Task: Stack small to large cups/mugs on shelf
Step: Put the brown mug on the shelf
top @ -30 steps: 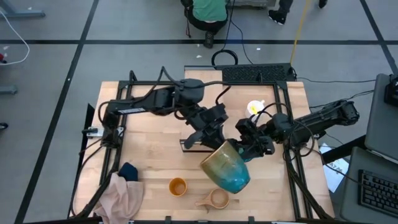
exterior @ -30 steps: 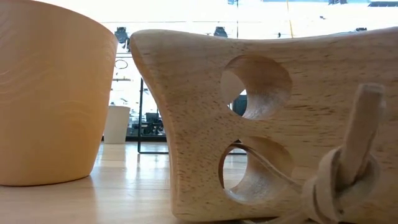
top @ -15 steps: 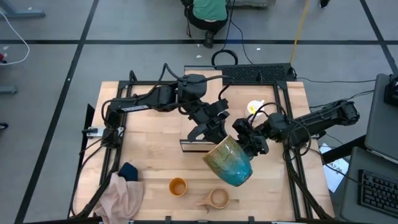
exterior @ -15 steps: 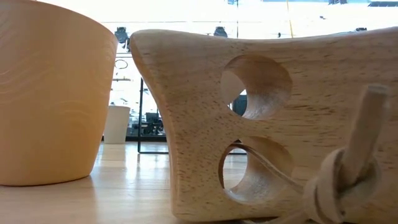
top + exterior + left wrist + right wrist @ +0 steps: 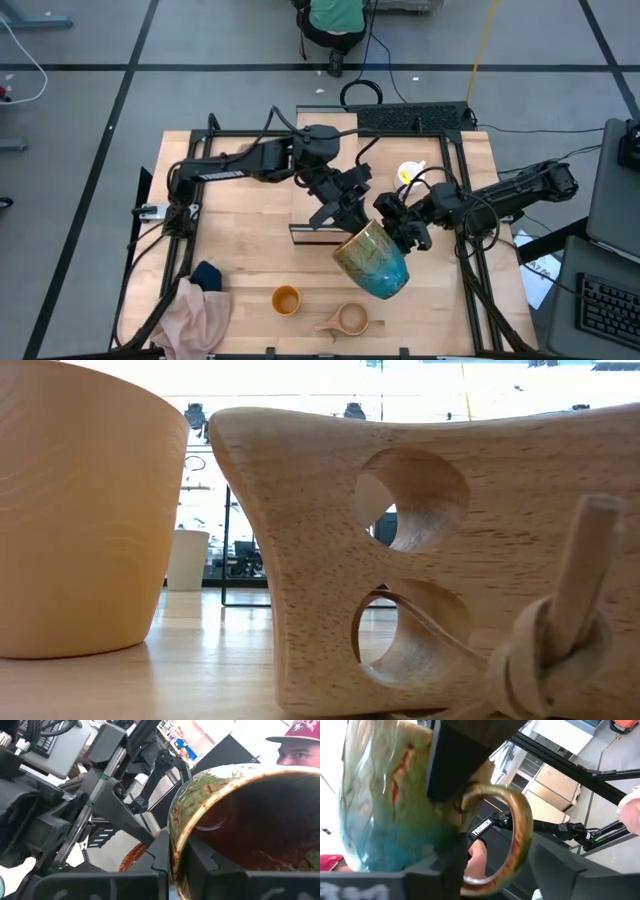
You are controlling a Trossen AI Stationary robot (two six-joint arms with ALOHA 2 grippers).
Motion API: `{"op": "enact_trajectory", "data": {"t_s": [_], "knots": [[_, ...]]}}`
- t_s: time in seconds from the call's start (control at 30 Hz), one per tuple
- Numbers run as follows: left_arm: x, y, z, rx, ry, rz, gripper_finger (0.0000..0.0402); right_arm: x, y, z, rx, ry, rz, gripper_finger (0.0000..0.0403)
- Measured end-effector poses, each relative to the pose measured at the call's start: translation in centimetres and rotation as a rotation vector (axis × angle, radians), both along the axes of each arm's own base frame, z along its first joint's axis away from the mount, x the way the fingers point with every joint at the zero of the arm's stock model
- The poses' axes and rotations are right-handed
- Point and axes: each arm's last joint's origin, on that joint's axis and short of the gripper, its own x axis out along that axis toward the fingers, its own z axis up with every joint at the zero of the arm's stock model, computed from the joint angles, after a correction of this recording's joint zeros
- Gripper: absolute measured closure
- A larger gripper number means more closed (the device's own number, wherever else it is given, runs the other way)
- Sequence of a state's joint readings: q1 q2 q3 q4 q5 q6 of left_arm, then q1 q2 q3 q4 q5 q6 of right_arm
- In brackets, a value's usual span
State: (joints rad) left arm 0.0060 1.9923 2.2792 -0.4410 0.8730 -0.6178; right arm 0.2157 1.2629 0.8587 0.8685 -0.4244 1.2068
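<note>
Holding the olive-brown mug point(image 5: 372, 262), teal toward its base, aloft and tilted over the table point(image 5: 240, 250), just in front of the shelf point(image 5: 312, 233) and above the bare wood beside the tan wooden handled cup point(image 5: 345, 320). Pinching its rim with the left gripper point(image 5: 348, 218), one finger point(image 5: 200, 862) inside the mouth and the other outside. Closing on it from the handle side with the right gripper point(image 5: 408, 235), fingers point(image 5: 465, 755) still parted by the wall where the looped handle point(image 5: 512, 837) joins.

Crowding the shelf from above with the left arm, hiding much of its plank top. Leaving the small orange cup point(image 5: 286, 299) upright near the front edge, close beside the handled cup but apart from it. Leaving the white mug point(image 5: 410, 173) at the back, behind the right arm. Blocking nearly the whole low view with the handled cup's pierced grip and knotted cord point(image 5: 550, 650), a pale cup to one side. Lying at the front left corner, a pinkish cloth point(image 5: 195, 312) with a dark blue bundle point(image 5: 207, 275) against it.
</note>
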Motion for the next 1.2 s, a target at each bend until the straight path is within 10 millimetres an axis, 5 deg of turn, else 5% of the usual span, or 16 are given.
{"op": "enact_trajectory", "data": {"t_s": [0.4,1.2], "knots": [[0.2,0.2,-0.2,-0.029,0.013,-0.019,0.0372,0.2,-0.3,-0.4,-0.027,0.017,-0.025,0.0356],[-0.6,1.6,0.4,-0.096,0.079,-0.107,0.0334,0.2,-0.2,-0.6,-0.094,0.001,-0.021,0.0385]]}}
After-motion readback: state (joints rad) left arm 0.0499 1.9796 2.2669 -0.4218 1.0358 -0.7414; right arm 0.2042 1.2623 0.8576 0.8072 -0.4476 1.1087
